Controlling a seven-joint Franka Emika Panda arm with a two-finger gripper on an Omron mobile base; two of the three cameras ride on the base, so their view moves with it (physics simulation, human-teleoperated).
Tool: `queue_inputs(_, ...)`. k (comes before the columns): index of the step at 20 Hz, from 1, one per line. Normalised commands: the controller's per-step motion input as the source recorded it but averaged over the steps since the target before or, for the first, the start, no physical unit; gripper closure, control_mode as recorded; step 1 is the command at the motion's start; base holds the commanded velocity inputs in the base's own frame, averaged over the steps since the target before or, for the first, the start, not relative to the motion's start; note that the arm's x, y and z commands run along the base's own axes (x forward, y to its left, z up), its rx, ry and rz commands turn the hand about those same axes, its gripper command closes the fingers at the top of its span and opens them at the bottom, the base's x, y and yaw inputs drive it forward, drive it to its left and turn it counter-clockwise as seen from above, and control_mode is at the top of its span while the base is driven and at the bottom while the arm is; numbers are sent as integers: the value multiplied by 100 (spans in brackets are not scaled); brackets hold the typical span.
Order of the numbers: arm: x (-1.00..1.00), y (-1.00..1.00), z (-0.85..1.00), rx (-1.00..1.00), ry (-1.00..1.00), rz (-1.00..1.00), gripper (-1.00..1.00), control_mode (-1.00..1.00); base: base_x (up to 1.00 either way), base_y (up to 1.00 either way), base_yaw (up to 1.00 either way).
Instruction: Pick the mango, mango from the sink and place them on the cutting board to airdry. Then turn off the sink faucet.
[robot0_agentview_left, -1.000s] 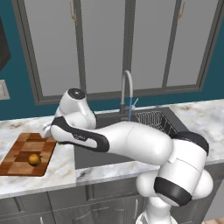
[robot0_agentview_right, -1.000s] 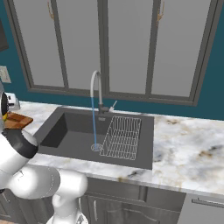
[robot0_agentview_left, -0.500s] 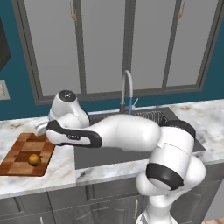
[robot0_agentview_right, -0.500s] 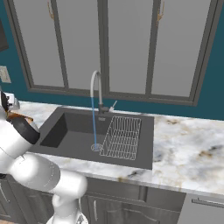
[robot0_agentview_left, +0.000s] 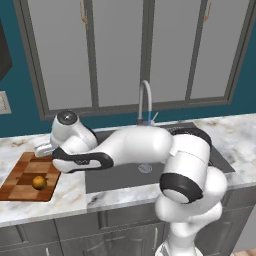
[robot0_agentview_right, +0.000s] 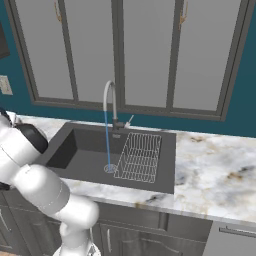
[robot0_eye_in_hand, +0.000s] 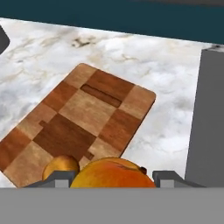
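Our gripper (robot0_eye_in_hand: 112, 177) is clamped on the second mango (robot0_eye_in_hand: 113, 173), and the cutting board (robot0_eye_in_hand: 83, 118) sits right below and ahead of it, first mango (robot0_eye_in_hand: 61, 168) just beside. Faucet's running though.

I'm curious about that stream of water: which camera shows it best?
The right base view: the water stream runs uncovered from the faucet spout to the drain. In the left base view the arm covers most of it, leaving a short blue bit by the faucet.

2 mangos (robot0_eye_in_hand: 113, 174), 1 cutting board (robot0_eye_in_hand: 87, 118), 1 faucet (robot0_agentview_right: 111, 105)
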Motion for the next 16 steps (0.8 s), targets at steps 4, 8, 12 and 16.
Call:
queue_inputs(4,25,9,-15,0,7,-14,100,-100,0,0,0)
queue_inputs(8,28,10,-12,0,8,-13,100,-100,0,0,0)
queue_inputs(12,24,15,-14,0,8,-13,100,-100,0,0,0)
queue_inputs(16,18,21,-19,0,8,-13,100,-100,0,0,0)
